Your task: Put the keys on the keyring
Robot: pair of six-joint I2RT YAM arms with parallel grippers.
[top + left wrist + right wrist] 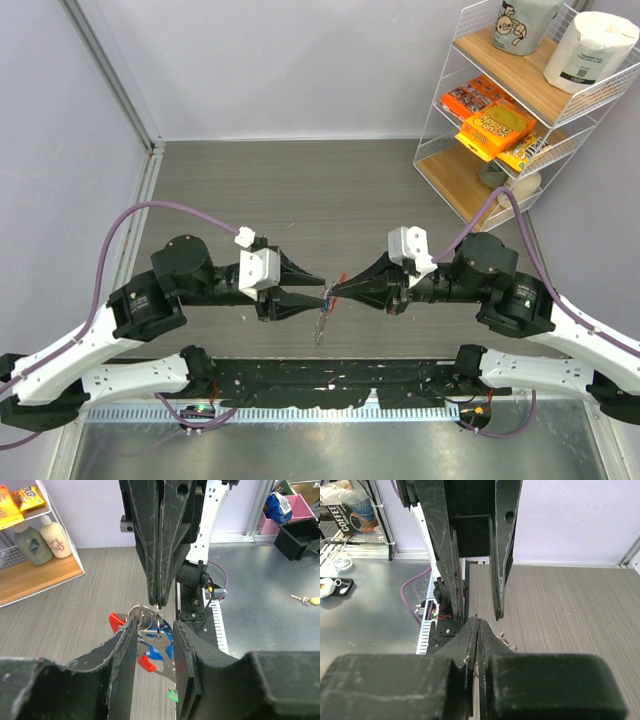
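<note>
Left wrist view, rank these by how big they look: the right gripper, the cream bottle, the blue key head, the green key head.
1. right gripper, by far.
2. cream bottle and blue key head: about alike; the bottle is just farther off.
3. green key head, mostly hidden.

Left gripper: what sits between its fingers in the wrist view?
The keyring, red clip and silver ring, hangs there with a blue key, pinched from above by the shut right gripper. A green key peeks out below. Fingers of the left gripper cover the bunch's sides.
</note>
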